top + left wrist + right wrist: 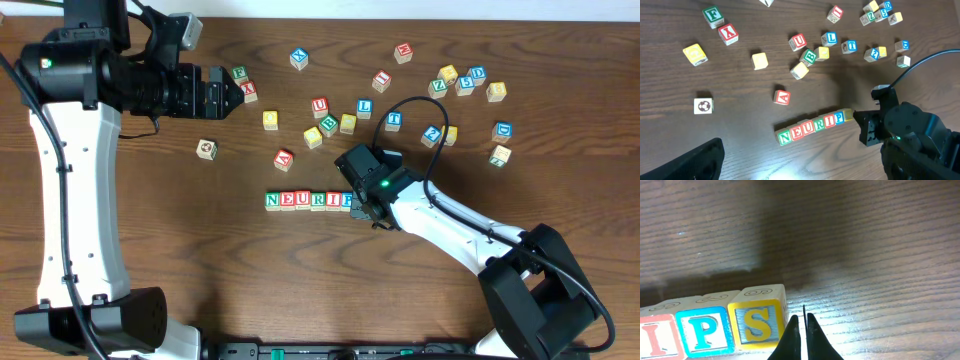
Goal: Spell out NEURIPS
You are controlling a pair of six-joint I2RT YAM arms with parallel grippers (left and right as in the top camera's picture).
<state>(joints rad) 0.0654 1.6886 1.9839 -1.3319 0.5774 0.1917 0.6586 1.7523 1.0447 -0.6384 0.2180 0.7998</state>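
Note:
A row of cubes reading N, E, U, R, I, P (309, 201) lies at the table's middle; it also shows in the left wrist view (811, 126). The yellow-faced S cube (757, 320) closes the row's right end, after the blue P (704, 332) and red I (655, 339). It shows as a yellow cube in the left wrist view (846, 116) and is hidden under the arm in the overhead view. My right gripper (801, 322) is shut and empty, its tips just right of the S cube (362, 207). My left gripper (238, 97) is open and empty, high at the back left.
Loose cubes lie behind the row: a red A (284, 158), a ball-picture cube (206, 149), a U-B-L-T cluster (340, 115), an X (299, 58), and several at the back right (465, 80). The right arm's black cable (425, 105) loops over some.

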